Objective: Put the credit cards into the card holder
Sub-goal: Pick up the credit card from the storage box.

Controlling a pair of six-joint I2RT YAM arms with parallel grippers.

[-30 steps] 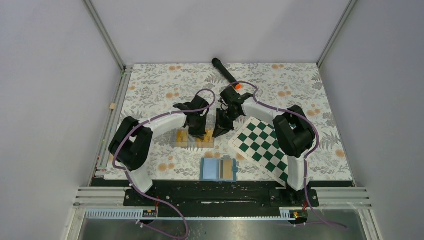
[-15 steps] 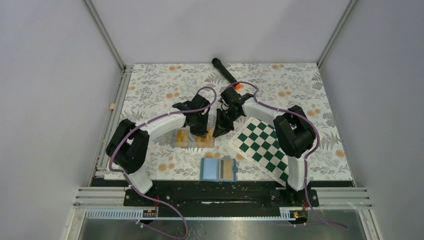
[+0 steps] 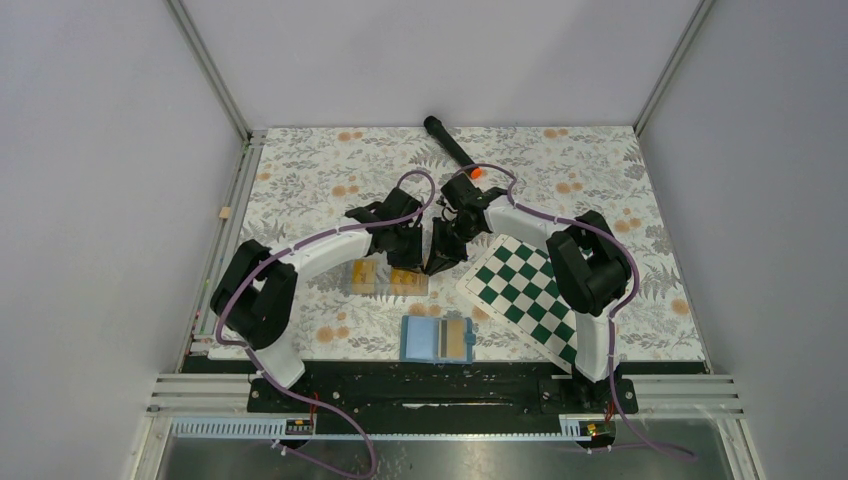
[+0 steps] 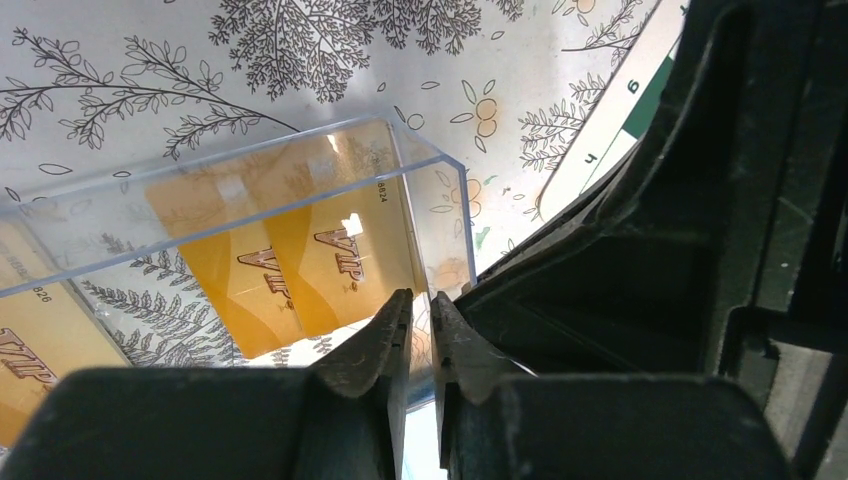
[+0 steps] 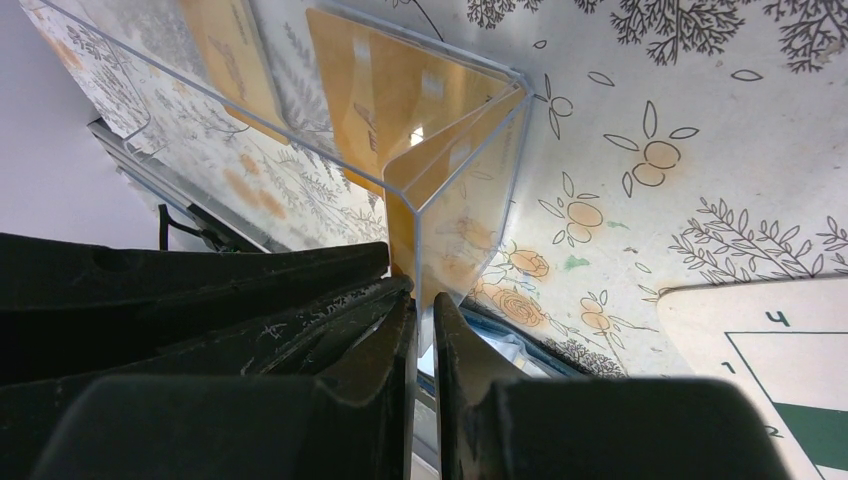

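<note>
Just ahead of the left gripper [image 4: 418, 335], one card is tipped up on edge against the tray's end wall and the others are lying flat. A couple overlap right off the fingertips and at least one more sits further along to their left, so as far as I can see none has been lifted out yet. Left fingers are only a thin slit apart, hanging by the tray's end wall, and the tipped-up card's edge runs into the fingertips. The right gripper [image 5: 425, 325] sits just across that same end of the tray. Its fingers are pinched narrow with the corner wall running down into the gap, so it looks to me like it's clamping the tray to steady it. The holder [image 3: 422, 340] is well back from both sets of fingers, toward the arm bases, lying flat and open. One half is blue and the other tan, and I honestly can't tell from up top if that's lining or a card in there. Chessboard [image 3: 520, 288] is off to the outer side of the right fingers, not involved. My read: early days, basically the whole job is left, meaning get a card out, bring it back to the holder, slide it in, repeat.
</note>
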